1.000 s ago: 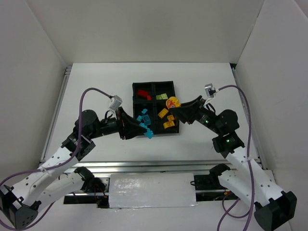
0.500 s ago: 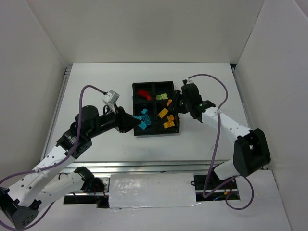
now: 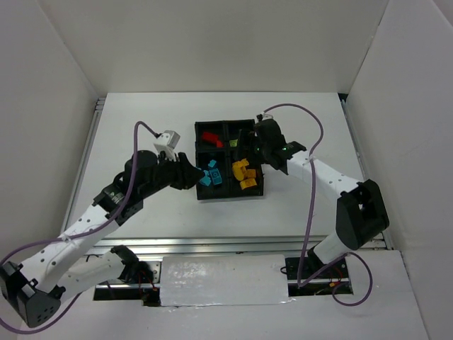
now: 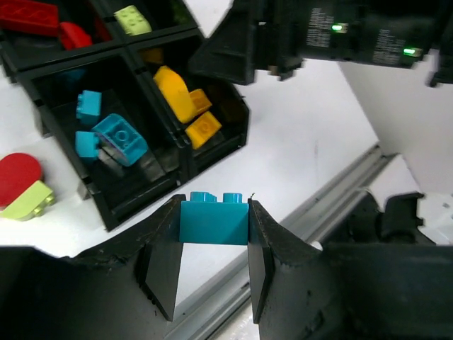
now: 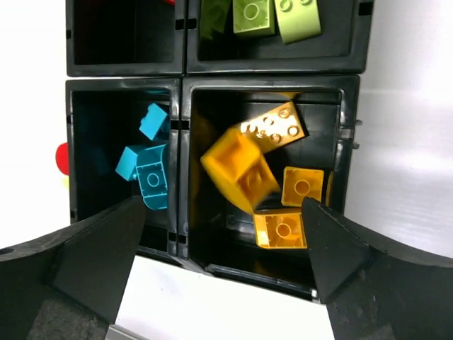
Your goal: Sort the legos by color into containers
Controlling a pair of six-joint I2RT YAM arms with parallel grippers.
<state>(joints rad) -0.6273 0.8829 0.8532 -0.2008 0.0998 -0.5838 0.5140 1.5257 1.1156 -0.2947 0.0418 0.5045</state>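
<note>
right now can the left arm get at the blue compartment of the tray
Probably yes. The left hand, shut on a cyan brick, is just beside the blue compartment, whose top is uncovered; the right hand hovers open over the neighbouring orange compartment instead.

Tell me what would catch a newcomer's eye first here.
The black plastic four-compartment tray sits at mid-table, its small studded bricks grouped by colour. The left claw is shut on a cyan plastic brick beside the tray's left wall. The right claw hangs open over the orange-yellow compartment, where one orange-yellow brick looks blurred.
</note>
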